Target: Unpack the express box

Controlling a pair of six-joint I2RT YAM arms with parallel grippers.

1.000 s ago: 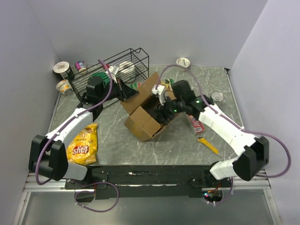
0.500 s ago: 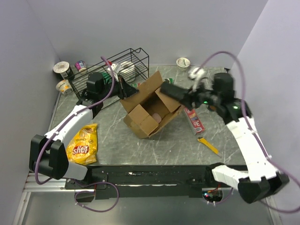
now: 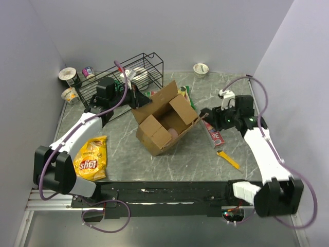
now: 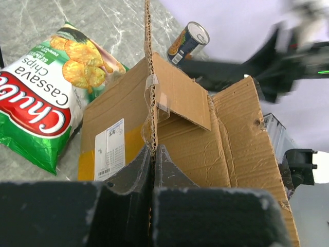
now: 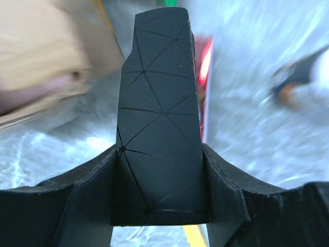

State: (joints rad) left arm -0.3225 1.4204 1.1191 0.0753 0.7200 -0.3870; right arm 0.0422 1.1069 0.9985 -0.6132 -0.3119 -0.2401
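The express box (image 3: 163, 122) lay mid-counter (image 3: 195, 154) with its flaps open, near a wire rack (image 3: 128, 77). The left arm stretched from its base up the counter's left side, its wrist turned toward the box. The left gripper (image 4: 153, 157) was clenched on the raw edge of a rear flap, fingers pressed against either face of the board. The right arm leaned inward from its base, and the right gripper (image 3: 204, 114) pointed at the box's right side, just beyond a red carton (image 3: 214, 135). Its blurred wrist view did not show whether it was released or clenched.
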